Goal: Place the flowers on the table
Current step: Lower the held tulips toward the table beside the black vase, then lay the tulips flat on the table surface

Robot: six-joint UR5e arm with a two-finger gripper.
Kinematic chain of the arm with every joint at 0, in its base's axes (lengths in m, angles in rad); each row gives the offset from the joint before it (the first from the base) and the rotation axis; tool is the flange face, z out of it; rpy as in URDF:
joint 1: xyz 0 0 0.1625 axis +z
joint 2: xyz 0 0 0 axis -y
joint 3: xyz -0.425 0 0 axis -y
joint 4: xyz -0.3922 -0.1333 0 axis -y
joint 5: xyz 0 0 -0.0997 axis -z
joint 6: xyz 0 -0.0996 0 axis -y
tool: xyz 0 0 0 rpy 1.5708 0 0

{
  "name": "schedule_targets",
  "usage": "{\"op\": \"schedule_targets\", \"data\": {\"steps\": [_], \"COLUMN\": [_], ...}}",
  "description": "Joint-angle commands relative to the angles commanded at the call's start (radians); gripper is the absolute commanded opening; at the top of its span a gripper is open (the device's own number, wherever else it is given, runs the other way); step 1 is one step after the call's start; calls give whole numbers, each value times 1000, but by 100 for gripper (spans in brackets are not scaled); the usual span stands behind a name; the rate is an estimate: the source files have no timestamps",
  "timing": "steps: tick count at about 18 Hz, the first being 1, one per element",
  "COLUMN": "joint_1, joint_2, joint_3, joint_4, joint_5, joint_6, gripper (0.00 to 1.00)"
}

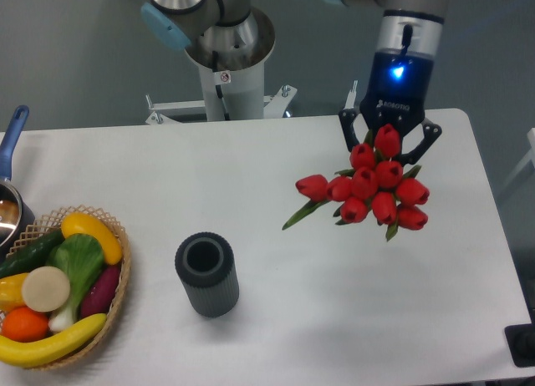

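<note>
The flowers (374, 188) are a bunch of red tulips with green leaves, over the right half of the white table (276, 177). The blooms face the camera and hide the stems. My gripper (389, 148) comes down from above, right behind the bunch. Its dark fingers (429, 139) stand on either side of the top blooms, and the fingertips are hidden by the flowers. It seems to be shut on the bunch and holding it above the tabletop. One tulip and a leaf stick out to the left.
A dark grey ribbed vase (206, 274) stands upright and empty left of centre near the front. A wicker basket (117, 296) of fruit and vegetables sits at the front left. A pot with a blue handle (12, 144) is at the left edge. The robot base (227, 60) is behind the table.
</note>
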State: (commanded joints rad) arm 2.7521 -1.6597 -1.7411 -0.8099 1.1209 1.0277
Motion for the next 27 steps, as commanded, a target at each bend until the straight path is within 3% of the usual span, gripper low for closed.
{"op": "schedule_targets", "data": {"steps": [7, 13, 20, 27], "joint_1": [-77, -184, -229, -249], "joint_2": [-34, -101, -216, -311], "joint_3": [-28, -31, -26, 6], "joint_4": [-2, -5, 0, 0], "joint_5": [178, 434, 520, 522], "joint_6": [41, 66, 69, 77], "gripper": [36, 32, 32, 32]}}
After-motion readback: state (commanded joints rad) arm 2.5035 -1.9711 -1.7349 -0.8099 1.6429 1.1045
